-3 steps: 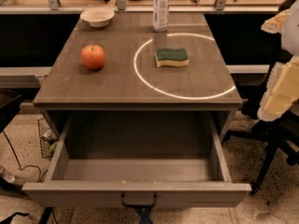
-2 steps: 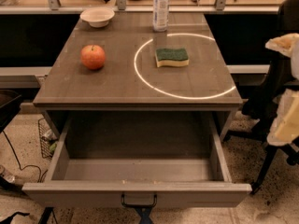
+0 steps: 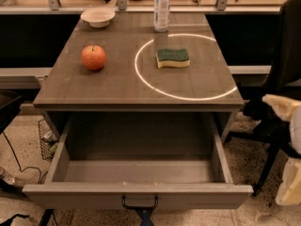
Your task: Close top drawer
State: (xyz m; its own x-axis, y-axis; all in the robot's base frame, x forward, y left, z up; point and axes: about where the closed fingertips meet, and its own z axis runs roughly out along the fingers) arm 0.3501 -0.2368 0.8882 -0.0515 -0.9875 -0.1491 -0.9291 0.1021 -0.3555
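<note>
Drawer (image 3: 197, 197) pulled open | jaws at right edge, apart from it | jaws' state: cannot tell

Pincer (image 3: 290, 147) low at the far right edge

Space above the open top drawer (image 3: 136, 195) is clear; pincer (image 3: 285, 108) at right, by chair (image 3: 284, 55).

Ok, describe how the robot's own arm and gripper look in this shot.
Only a slice of the arm shows, at the right edge. It has smooth, rounded shells in cream to pale yellow, with a whiter section between them. No cables or markings are visible on it. The gripper is only partly in view, so its full look cannot be described.
</note>
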